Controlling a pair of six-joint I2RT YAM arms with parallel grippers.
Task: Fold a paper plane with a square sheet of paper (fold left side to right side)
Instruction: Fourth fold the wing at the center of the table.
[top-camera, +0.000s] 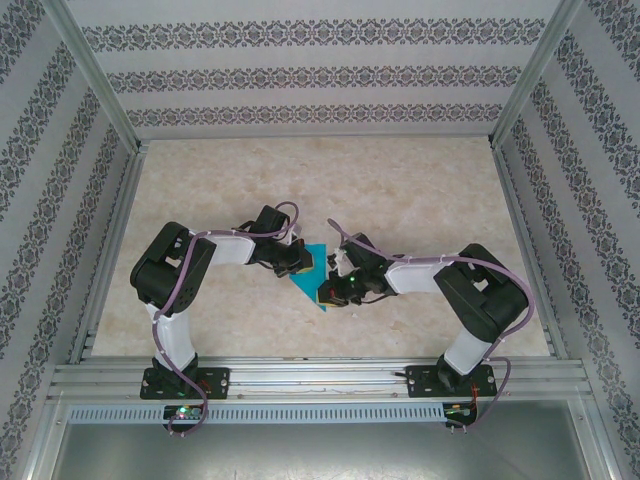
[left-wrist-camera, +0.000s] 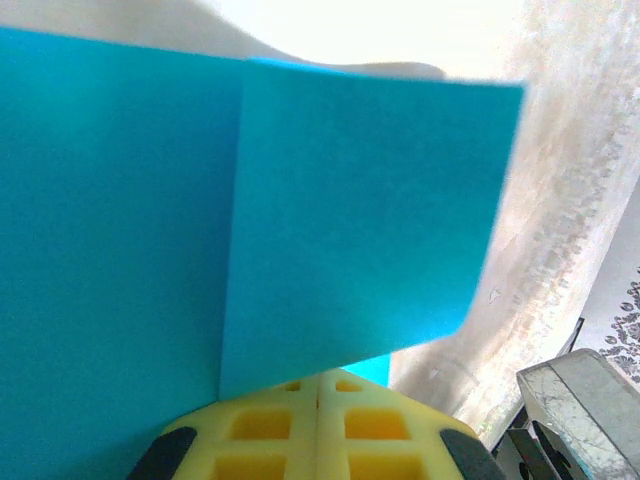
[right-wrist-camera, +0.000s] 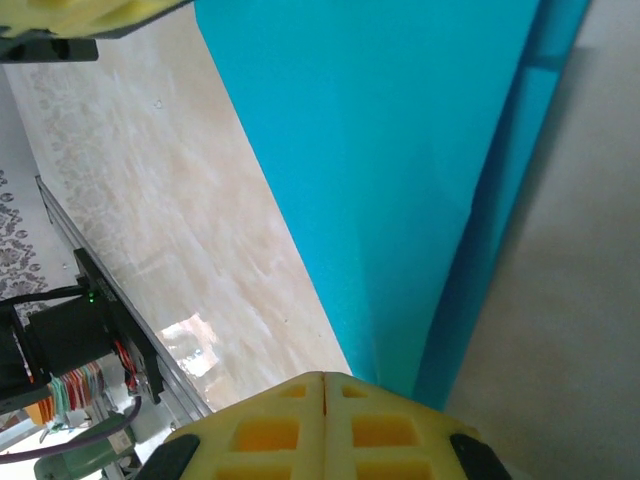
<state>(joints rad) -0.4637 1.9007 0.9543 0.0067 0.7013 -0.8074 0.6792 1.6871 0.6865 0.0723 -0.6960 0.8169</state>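
Both arms are huddled mid-table over the square sheet of paper (top-camera: 314, 278), which already looks part-folded: from the top camera it reads as a teal wedge with its long axis running roughly near-to-far. The left jaws sit on its left, farther edge and the right jaws on its right, nearer corner, so neither arm is really closer. The paper lies ahead of and midway between the two arms.

Both sets of jaws are fully closed, with the yellow waffle pads (left-wrist-camera: 262, 432) pressed together along a seam. Whether a sliver of paper is pinched in there can't be made out. On the left wrist cam, a flap with one crisp straight crease sits right off the tips. On the right wrist cam, the sheet tapers to a point that meets the pads (right-wrist-camera: 268, 432).

The paper is thin, matte, plain teal and probably floppy. The table (top-camera: 420, 190) is a pale, marbled, smooth-looking surface, so the sheet would likely slide if nudged.
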